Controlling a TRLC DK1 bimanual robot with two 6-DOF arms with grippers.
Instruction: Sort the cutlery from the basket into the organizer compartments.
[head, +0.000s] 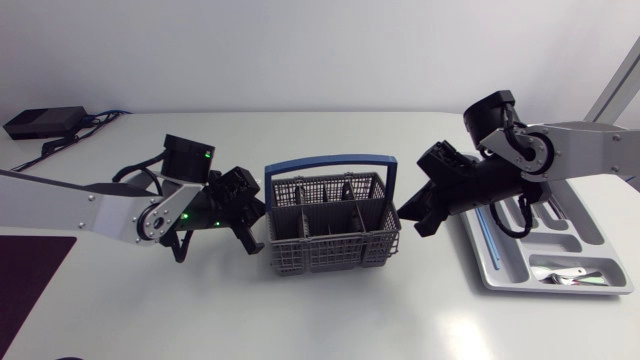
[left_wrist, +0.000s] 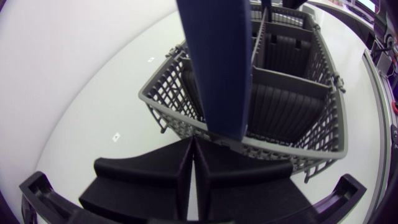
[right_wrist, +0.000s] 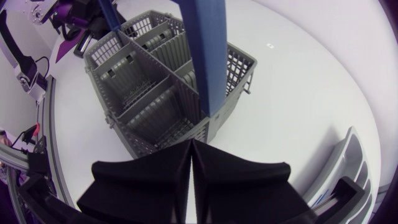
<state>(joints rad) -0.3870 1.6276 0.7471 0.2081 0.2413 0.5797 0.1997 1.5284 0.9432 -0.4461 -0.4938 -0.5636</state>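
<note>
Grey basket (head: 330, 255) with blue handle (head: 330, 160) stands on the counter (head: 320, 320), long axis running between 2 claws; left claw (head: 243, 240), fingers pressed together, sits just beside its left end; right claw (head: 420, 225), likewise closed on nothing, beside its right end, nearer the organizer (head: 490, 270); basket compartments (left_wrist: 283, 112) seem empty, though the handle hides some; no legible writing.

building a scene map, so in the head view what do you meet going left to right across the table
black box → left gripper → cutlery basket → right gripper → organizer tray
</note>
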